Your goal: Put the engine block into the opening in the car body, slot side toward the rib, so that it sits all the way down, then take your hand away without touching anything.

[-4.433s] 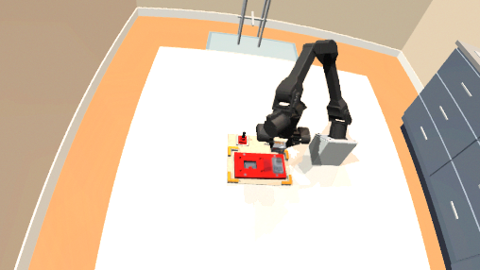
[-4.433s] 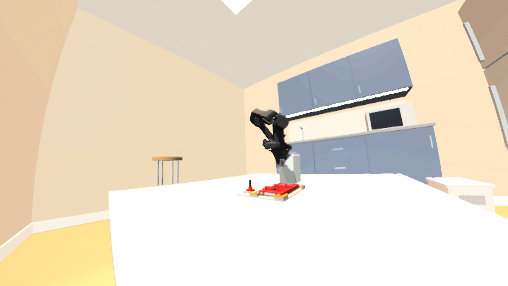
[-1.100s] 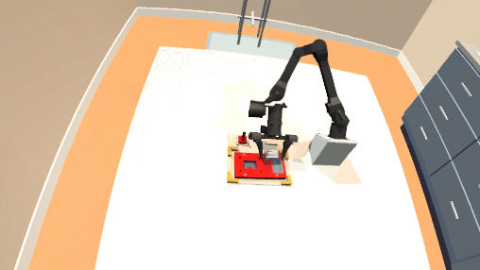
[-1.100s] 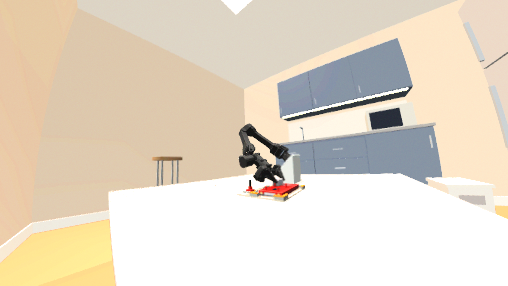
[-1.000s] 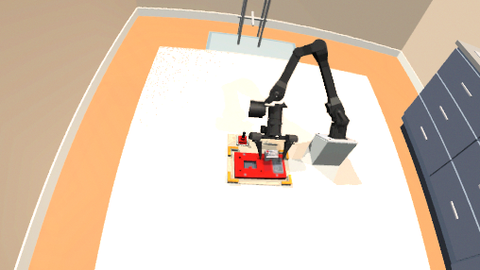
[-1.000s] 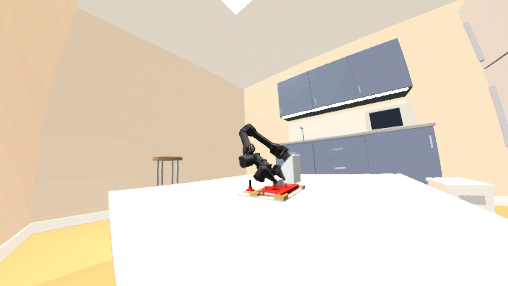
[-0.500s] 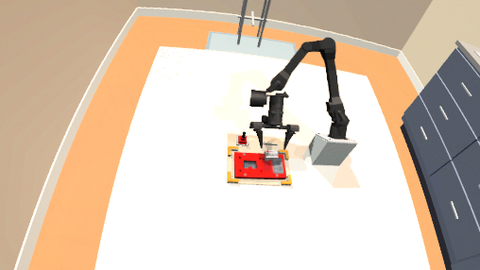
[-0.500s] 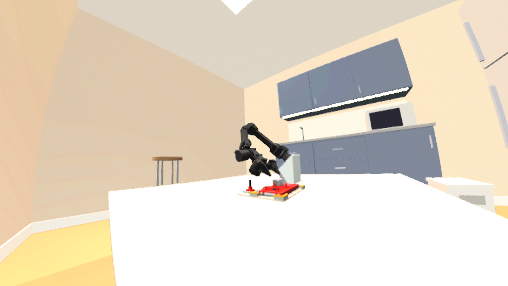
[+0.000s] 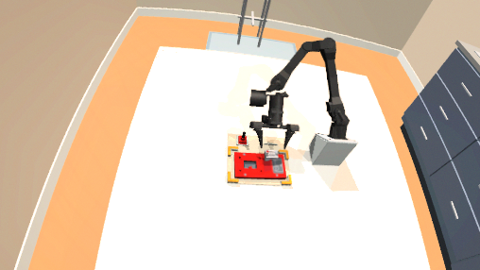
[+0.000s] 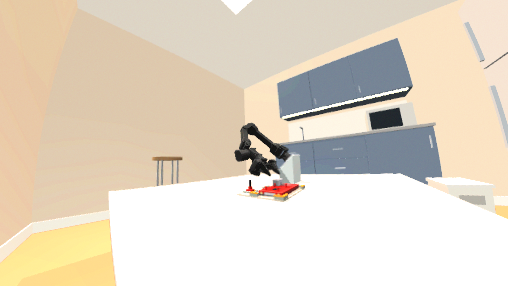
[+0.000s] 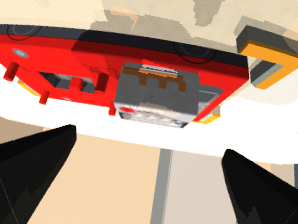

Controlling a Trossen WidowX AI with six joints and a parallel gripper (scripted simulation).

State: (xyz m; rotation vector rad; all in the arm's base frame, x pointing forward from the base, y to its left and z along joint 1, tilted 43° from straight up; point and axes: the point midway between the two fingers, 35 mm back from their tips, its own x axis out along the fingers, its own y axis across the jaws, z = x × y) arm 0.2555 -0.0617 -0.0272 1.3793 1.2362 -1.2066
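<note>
White and broad, the table carries everything here, with the arm's grey base block standing on it to the right of the work in the top view. The black arm rises from that block, bends over at a high elbow and comes back down to a wrist that points the gripper at the table just behind the car body. The red car body lies flat on a pale board with orange corner brackets, and a rectangular opening shows left of its middle. The grey engine block sits at the body's right end, near the back edge; in the wrist view the engine block stands up on top of the red body, not sunk into it, its notched face showing. A small red piece with a black post stands on the board beside the body's back left corner. The gripper's fingers stand spread wide, grasping nothing, their tips above and behind the block and apart from it. Open table surrounds the board on all sides, with the base block as the nearest obstacle on the right.
</note>
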